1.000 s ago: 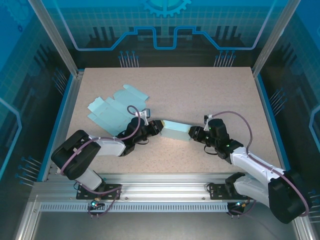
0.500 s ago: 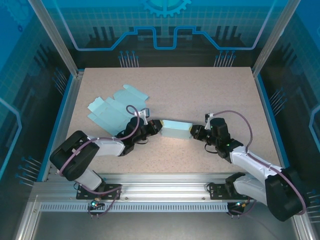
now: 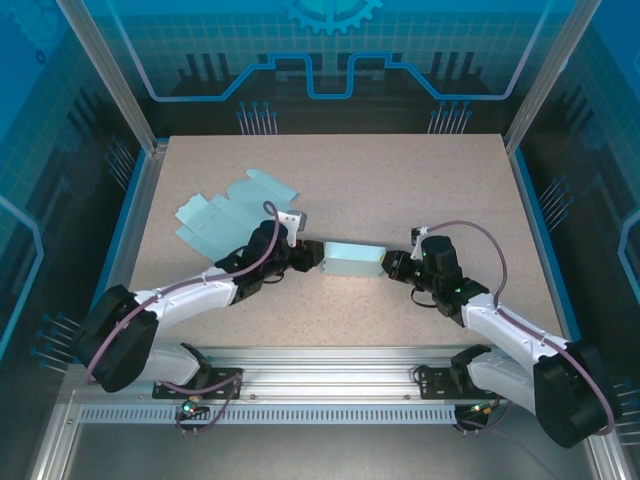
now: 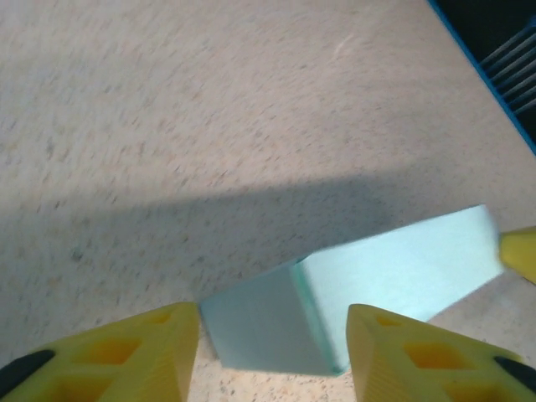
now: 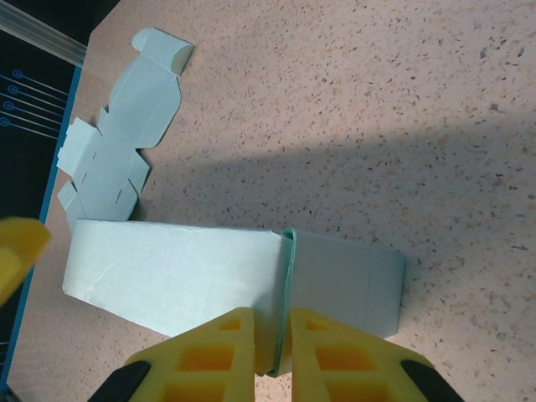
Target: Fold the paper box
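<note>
The pale blue paper box [image 3: 352, 260] lies folded into a long closed block mid-table. My left gripper [image 3: 312, 256] is at its left end and stands open. In the left wrist view its yellow fingers [image 4: 109, 356] flank the box's end face [image 4: 260, 322] without squeezing it. My right gripper [image 3: 392, 266] is at the box's right end. In the right wrist view that gripper [image 5: 272, 343] is shut on the thin paper edge where the end flap meets the box [image 5: 184, 276].
A flat, unfolded pale blue box blank [image 3: 225, 215] lies on the table behind the left arm, also seen as a blank [image 5: 126, 134] in the right wrist view. Blue rails and aluminium posts border the speckled table [image 3: 400, 180].
My left gripper has opened and let go of the box's left end, and the left arm has risen a little. The box stayed in place. The right gripper keeps its pinch.
</note>
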You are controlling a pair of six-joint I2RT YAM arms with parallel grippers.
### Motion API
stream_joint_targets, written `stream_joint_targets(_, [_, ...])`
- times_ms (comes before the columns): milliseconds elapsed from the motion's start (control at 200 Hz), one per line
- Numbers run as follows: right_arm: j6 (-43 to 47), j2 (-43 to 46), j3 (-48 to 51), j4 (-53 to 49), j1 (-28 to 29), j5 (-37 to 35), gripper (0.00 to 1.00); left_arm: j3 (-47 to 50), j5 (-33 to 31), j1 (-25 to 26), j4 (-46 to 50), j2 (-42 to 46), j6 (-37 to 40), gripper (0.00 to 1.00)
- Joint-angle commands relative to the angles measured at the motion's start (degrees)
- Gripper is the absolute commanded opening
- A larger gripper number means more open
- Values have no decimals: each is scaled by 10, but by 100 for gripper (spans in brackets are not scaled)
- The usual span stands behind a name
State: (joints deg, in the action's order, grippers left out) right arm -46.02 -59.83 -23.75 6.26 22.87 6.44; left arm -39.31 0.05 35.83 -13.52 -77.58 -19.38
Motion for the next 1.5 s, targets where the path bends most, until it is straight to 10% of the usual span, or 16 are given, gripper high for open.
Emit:
stream_joint_targets(0, [16,-9,1,-109,7,-17,17,-21,80,4,1,14,214,58])
stream_joint_targets(115, [19,-13,-17,-119,15,-23,18,-21,146,13,-15,10,348,75])
stream_joint_targets(390, [30,-23,-58,-145,21,-27,37,-120,173,25,136,-59,540,77])
stream_joint_targets(1061, [38,39,-150,-298,21,-71,100,-280,152,26,304,-200,653,76])
stream_joint_targets(1306, [26,106,-154,-380,21,-121,100,-309,128,28,328,-242,672,67])
stream_joint_targets(1496, [20,166,-153,-425,21,-153,100,-317,126,33,336,-250,675,37])
